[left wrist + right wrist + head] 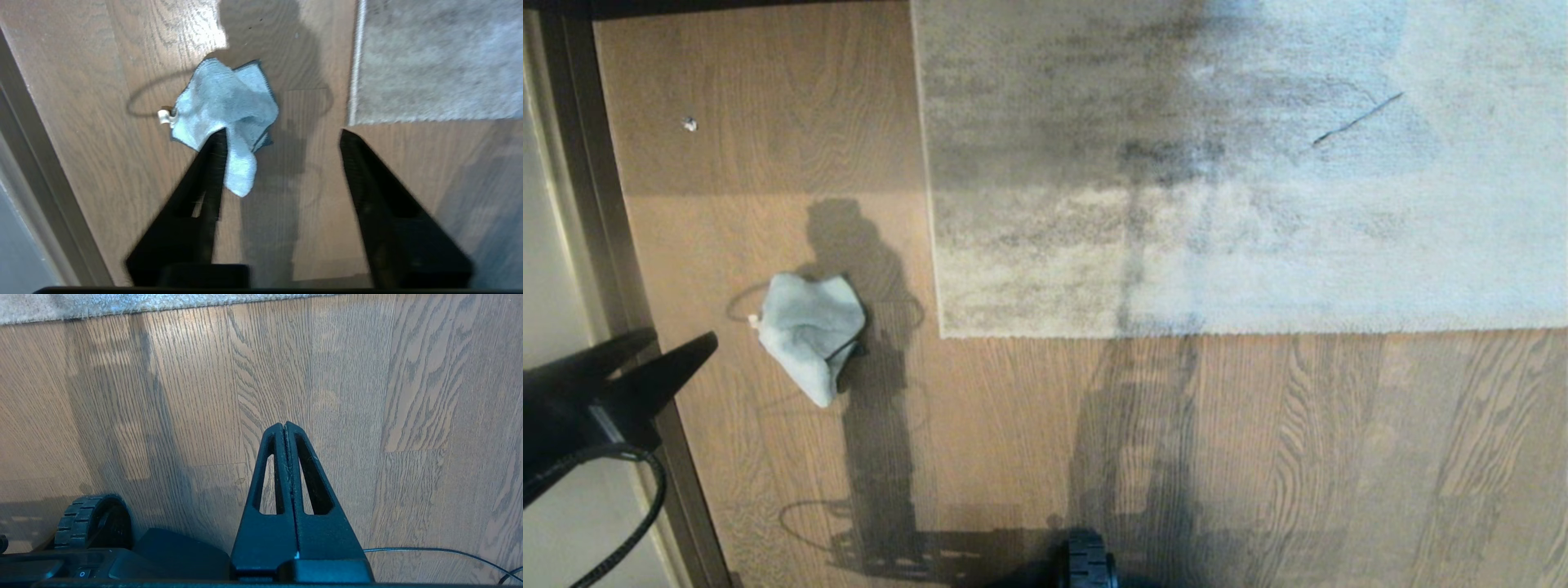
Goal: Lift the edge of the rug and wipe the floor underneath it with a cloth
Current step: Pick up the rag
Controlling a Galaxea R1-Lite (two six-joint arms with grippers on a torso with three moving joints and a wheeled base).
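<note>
Barely begun, I'd say: the cloth [809,333] lies crumpled on the floor [1258,457] left of the rug edge [1176,331], which lies flat, unlifted; left tool [282,136] hovers spread, empty; right tool [284,426] parked, pressed together.

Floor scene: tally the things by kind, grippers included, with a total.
Cloth: 1
Rug: 1
Grippers: 2, the left gripper open above the cloth, the right gripper shut over bare floor
Wheel: 1
Total: 5
</note>
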